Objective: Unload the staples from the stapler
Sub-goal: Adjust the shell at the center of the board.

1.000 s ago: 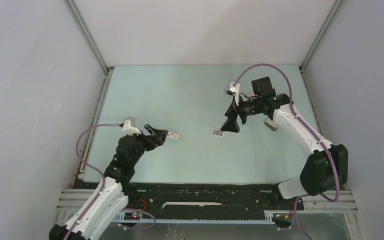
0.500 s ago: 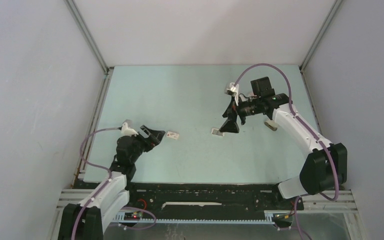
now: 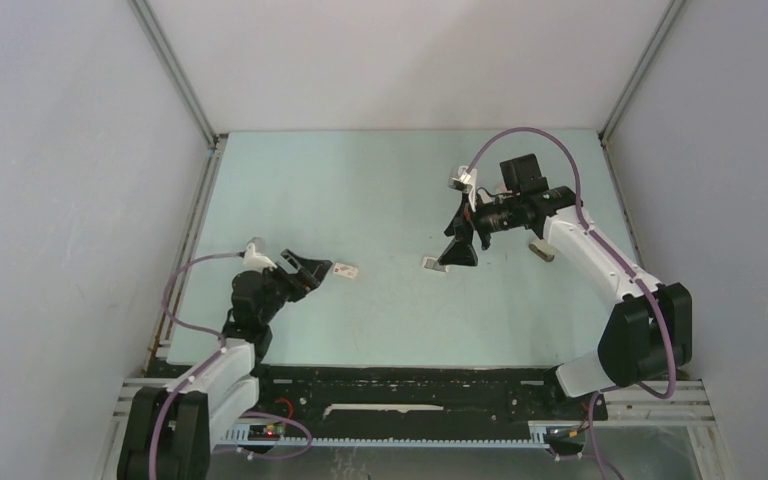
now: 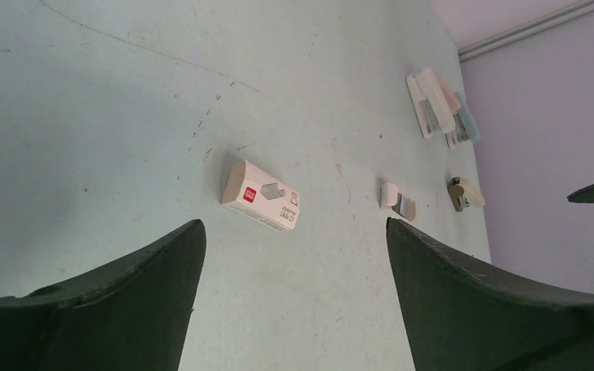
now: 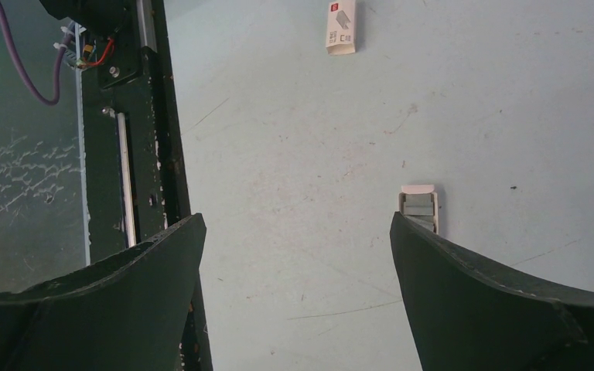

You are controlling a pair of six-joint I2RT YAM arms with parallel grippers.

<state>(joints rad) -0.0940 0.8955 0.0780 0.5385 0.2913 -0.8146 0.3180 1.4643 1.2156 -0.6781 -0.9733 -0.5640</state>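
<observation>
While right jaws stand wide | staples [image 5: 419,205] just off one tip

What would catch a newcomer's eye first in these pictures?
Both grippers hang open and empty over the pale green table. A small white box with a red mark lies just ahead of the left gripper. A smaller white-and-grey piece lies close by the right gripper.

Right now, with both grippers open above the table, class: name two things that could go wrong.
The left gripper faces the white box, not the white stapler far off; it may grab the wrong thing. The right gripper hangs beside a small white piece with grey inside; a nudge might scatter it.
</observation>
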